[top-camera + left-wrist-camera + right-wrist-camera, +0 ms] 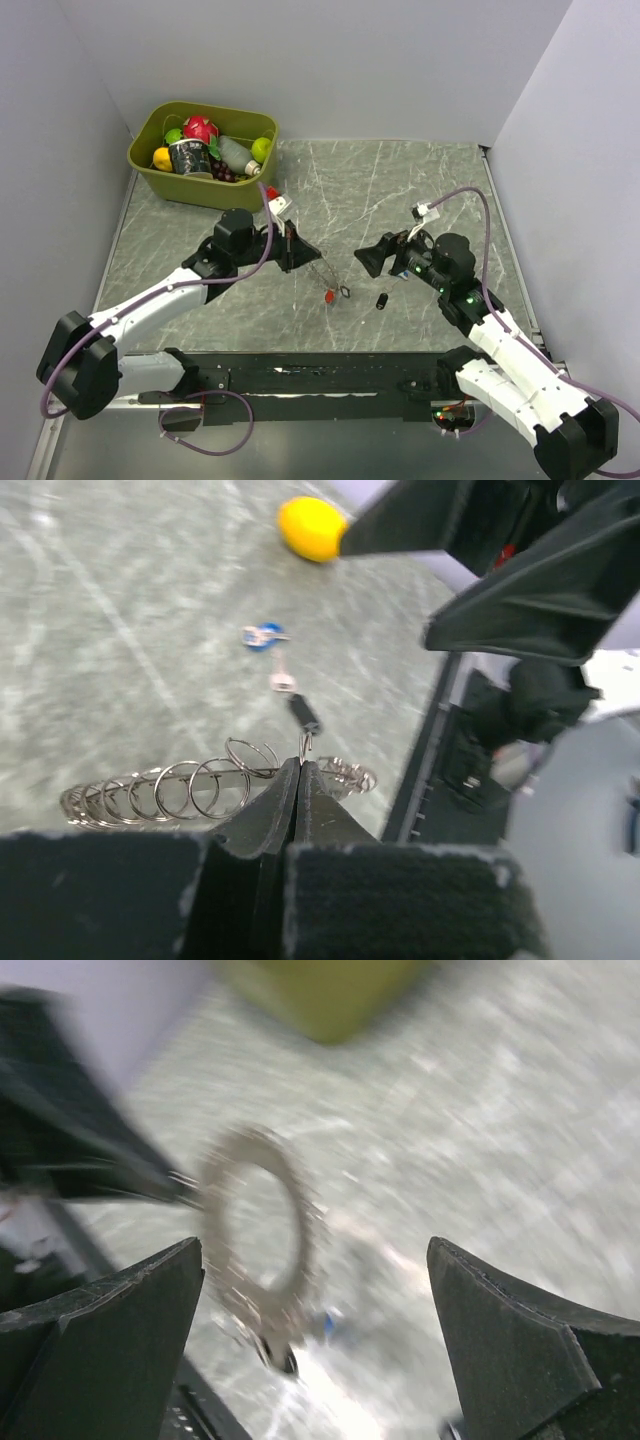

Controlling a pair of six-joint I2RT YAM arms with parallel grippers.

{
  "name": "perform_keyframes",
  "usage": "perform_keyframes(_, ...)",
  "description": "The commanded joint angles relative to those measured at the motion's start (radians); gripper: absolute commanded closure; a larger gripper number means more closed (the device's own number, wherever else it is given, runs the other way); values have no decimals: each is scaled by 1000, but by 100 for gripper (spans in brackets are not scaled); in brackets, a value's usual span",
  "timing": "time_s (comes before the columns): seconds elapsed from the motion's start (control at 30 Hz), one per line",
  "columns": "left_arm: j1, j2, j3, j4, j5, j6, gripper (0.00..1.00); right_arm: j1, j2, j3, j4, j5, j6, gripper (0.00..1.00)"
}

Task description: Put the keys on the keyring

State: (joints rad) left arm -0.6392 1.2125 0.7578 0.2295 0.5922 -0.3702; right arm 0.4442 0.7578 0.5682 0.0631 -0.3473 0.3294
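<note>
Left wrist: left pincer (300, 768) clamped on keyring (200, 788); right pincer (315, 1250) wide apart, empty.

Robot lab test cell, not a home or shop. I sat in a booth with plain pale walls (350, 60) boxing the marble-pattern worktop (420, 190) on three sides. My left arm (170, 295) and right arm (510, 345) were fixed to a black rail (320, 380) at the near edge, with purple cables (466, 189) run loose. The props included a green bin (168, 187) of mixed fruit.
</note>
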Motion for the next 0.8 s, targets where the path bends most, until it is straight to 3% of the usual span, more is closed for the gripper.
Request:
perform_keyframes(0.0, -4, -80, 35, 17, -140, 66, 99, -7, 5, 32, -209, 270, 25, 0)
perform_keyframes(0.3, -4, -208, -78, 151, -327, 99, 99, -7, 84, 32, -374, 523, 123, 0)
perform_keyframes(0.47, -4, -266, -118, 172, -428, 106, 99, -9, 162, 42, -385, 579, 158, 0)
perform_keyframes(0.67, -8, -312, -172, 252, -381, 168, 99, -9, 305, 120, -408, 545, 166, 0)
perform_keyframes(0.77, -13, -312, -205, 313, -281, 235, 99, -10, 321, 128, -390, 522, 172, 0)
